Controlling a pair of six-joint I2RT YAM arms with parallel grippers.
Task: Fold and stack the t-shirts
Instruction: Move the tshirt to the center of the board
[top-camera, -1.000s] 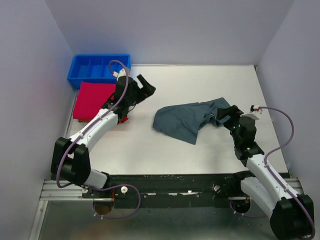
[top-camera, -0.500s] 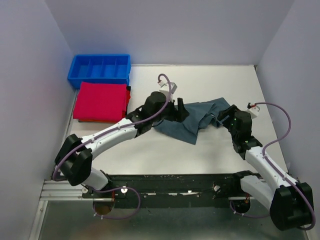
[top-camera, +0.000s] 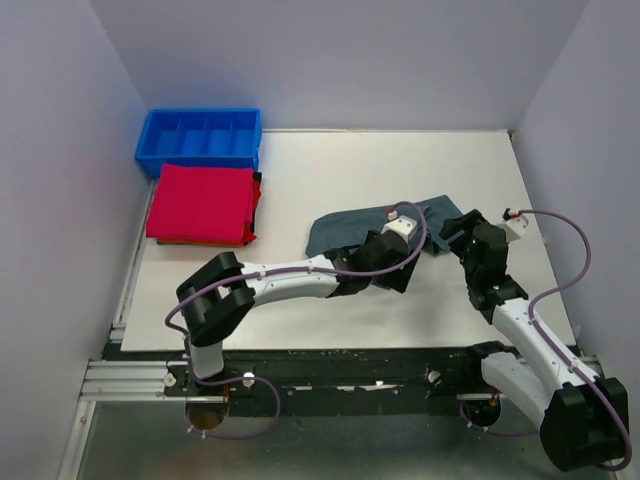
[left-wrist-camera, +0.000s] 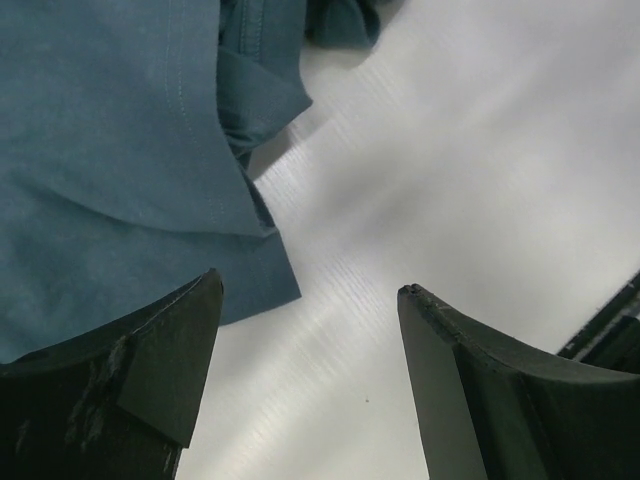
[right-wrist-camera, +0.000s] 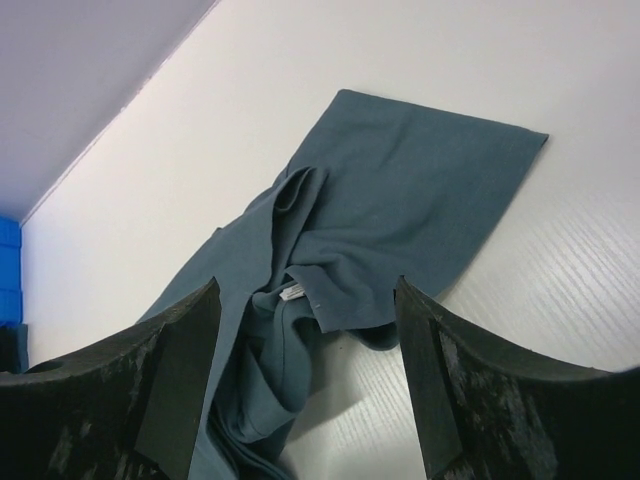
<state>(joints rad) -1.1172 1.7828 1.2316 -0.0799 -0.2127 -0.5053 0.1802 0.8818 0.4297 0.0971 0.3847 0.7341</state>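
1. While the left arm reaches low across the tabletop (top-camera: 300, 310), the left end effector (top-camera: 392, 268) sits right at the near edge of the teal t-shirt (top-camera: 335, 232), which lies crumpled and unfolded, right of centre.
2. Wrist view on that side: the left end effector (left-wrist-camera: 308, 285) has its fingers spread wide, with nothing between them but a corner of the teal t-shirt and bare white tabletop (left-wrist-camera: 450, 150). The hem of the teal t-shirt (left-wrist-camera: 120, 150) lies just beside the finger (left-wrist-camera: 150, 370) on the left of the view. I cannot tell whether they touch.
3. Over to the right, the right end effector (top-camera: 455, 232) is at the shirt's right-hand end, close to the cloth.
4. Its own camera shows the right end effector (right-wrist-camera: 305, 285) with fingers apart too, gripping nothing. The teal t-shirt (right-wrist-camera: 400, 200) lies ahead, one flat panel spread toward the right, bunched folds running to the near left, and a small white tag (right-wrist-camera: 291, 293) showing in the bunch.
5. Far left of the tabletop there's a red t-shirt (top-camera: 200, 203), folded to a neat square, resting on something darker that peeks out along its right side.
6. Just behind it is the blue bin (top-camera: 200, 135), divided into compartments and set in the back-left corner.
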